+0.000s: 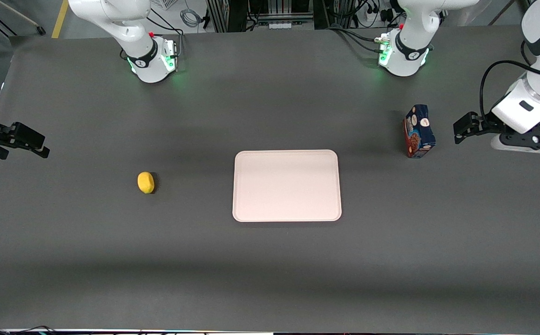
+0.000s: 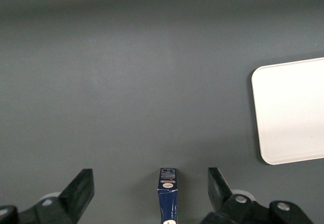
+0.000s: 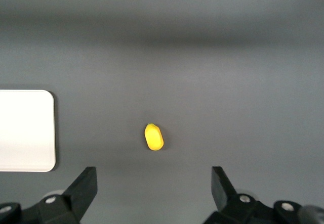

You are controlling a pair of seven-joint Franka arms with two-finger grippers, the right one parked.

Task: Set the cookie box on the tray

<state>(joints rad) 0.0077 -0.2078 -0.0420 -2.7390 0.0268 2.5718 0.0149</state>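
One approach step is in hand: the gripper (image 2: 151,193), fingers spread, hovers near the upright box (image 1: 419,131), needing closure before carrying to the tray (image 1: 286,185).

Small dark blue cardboard cookie box (image 1: 420,131) (image 2: 168,195) with reddish-brown cookie picture and white round logos: upright on dark grey worktop (image 1: 270,260), toward working arm's end, apart from tray. Flat pale pink rectangular tray (image 1: 286,185) (image 2: 291,110) with rounded corners and low rim: flat at worktop's middle, slightly nearer front camera than box. Gripper (image 1: 459,130) (image 2: 151,191) beside box, fingers spread wide, not touching.
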